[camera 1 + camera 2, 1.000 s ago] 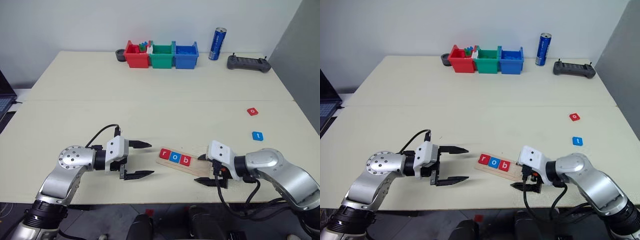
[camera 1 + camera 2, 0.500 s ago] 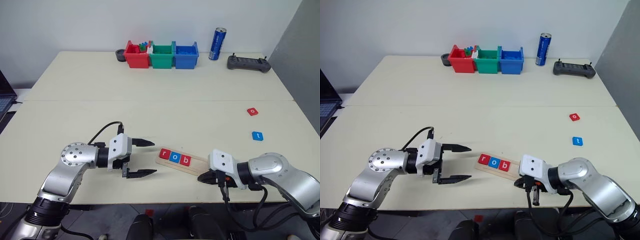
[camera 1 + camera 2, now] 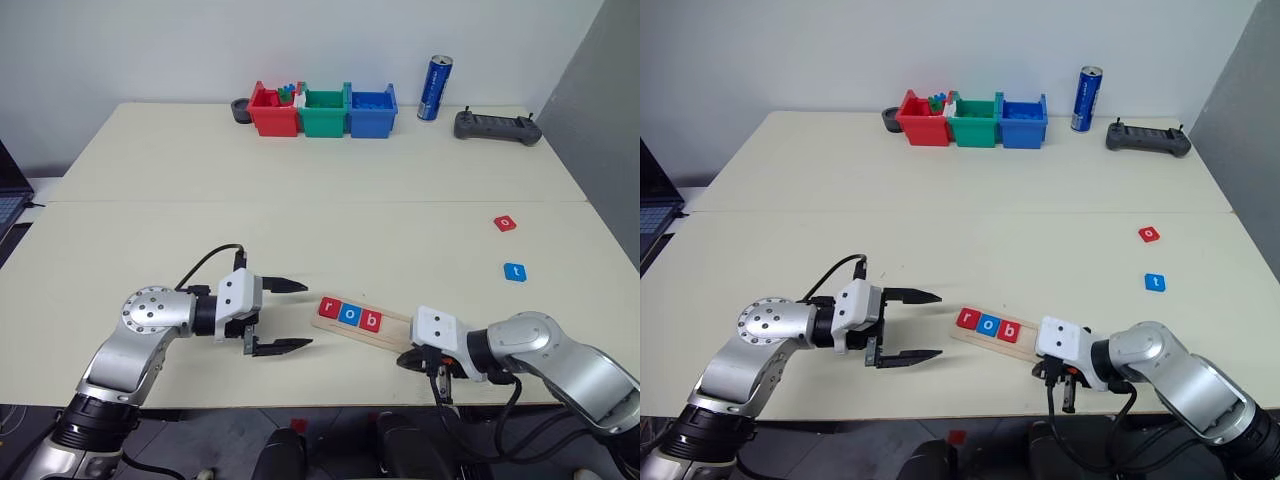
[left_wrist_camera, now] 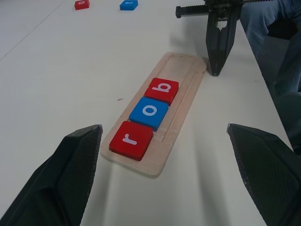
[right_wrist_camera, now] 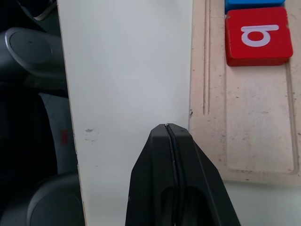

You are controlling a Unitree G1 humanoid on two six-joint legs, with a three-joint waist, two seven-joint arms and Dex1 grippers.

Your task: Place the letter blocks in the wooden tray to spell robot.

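left gripper (image 3: pixel 285 317) jaws wide, empty | right gripper (image 5: pixel 170 129) jaws closed, empty, beside wooden tray (image 5: pixel 254 150) edge

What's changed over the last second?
The right gripper has shut empty and dropped beside the wooden tray's bare end. The left gripper stays open; r, o, b remain in the tray, the loose o and t unmoved.

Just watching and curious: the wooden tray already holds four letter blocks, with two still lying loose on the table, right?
Not quite. The wooden tray holds three letter blocks, r, o and b, as the left wrist view shows. Two, o and t, do lie loose on the table.
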